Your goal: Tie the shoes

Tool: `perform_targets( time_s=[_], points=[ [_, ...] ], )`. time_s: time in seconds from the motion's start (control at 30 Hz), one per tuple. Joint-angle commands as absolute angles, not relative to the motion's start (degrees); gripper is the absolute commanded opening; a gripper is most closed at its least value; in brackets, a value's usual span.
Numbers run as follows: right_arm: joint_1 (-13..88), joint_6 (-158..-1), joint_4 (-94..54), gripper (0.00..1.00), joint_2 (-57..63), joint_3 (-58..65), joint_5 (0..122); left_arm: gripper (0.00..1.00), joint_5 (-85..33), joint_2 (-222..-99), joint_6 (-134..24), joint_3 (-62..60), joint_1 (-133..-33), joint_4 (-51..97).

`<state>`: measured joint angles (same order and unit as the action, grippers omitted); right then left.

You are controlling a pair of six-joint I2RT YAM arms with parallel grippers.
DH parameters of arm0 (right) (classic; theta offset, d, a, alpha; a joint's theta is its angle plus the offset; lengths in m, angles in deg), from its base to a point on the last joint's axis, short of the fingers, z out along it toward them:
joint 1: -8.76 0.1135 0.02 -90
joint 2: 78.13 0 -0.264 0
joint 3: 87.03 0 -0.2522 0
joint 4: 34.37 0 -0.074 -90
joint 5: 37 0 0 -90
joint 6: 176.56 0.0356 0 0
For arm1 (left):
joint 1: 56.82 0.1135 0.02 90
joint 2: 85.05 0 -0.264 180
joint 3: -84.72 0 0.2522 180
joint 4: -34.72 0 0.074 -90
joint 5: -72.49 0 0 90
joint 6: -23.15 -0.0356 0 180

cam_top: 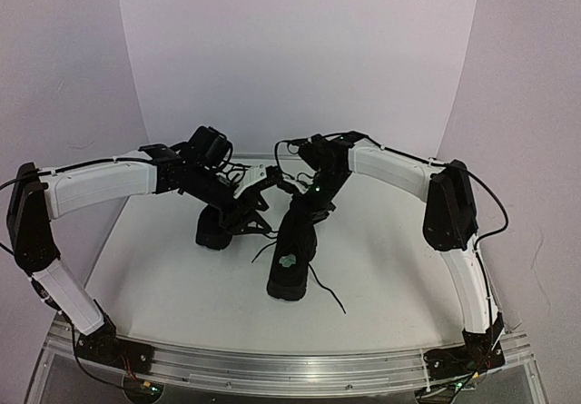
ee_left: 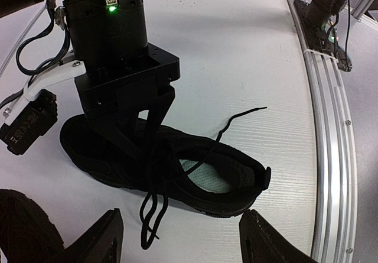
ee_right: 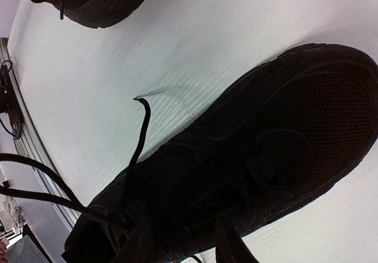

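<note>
Two black shoes lie on the white table. The shoe with a pale insole lies in the middle, heel toward the near edge. Its laces are loose: a loop hangs off one side and one end trails off the other. My right gripper points down on its laced top, jaws partly apart; I see nothing pinched. The other shoe sits to the left. My left gripper hovers open beside the middle shoe, empty.
An aluminium rail runs along the table's near edge, with the arm bases bolted to it. White backdrop panels close off the back and sides. A loose lace end trails on the table toward the rail.
</note>
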<state>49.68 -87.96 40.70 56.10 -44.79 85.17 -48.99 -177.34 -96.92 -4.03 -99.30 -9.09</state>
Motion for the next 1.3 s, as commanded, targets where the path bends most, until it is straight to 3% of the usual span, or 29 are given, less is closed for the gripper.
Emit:
perform_targets(
  time_s=[0.0, 1.27],
  points=[
    [49.96, -87.17, 41.12, 0.33, 51.76, -47.4, 84.42, 0.7, -50.32, -177.22, -97.44, -6.12, -99.54, -8.92],
    [51.13, -88.48, 41.51, 0.31, 51.45, -42.49, 83.92, 0.7, -50.32, -176.88, -97.64, -5.6, -99.68, -9.15]
  ],
)
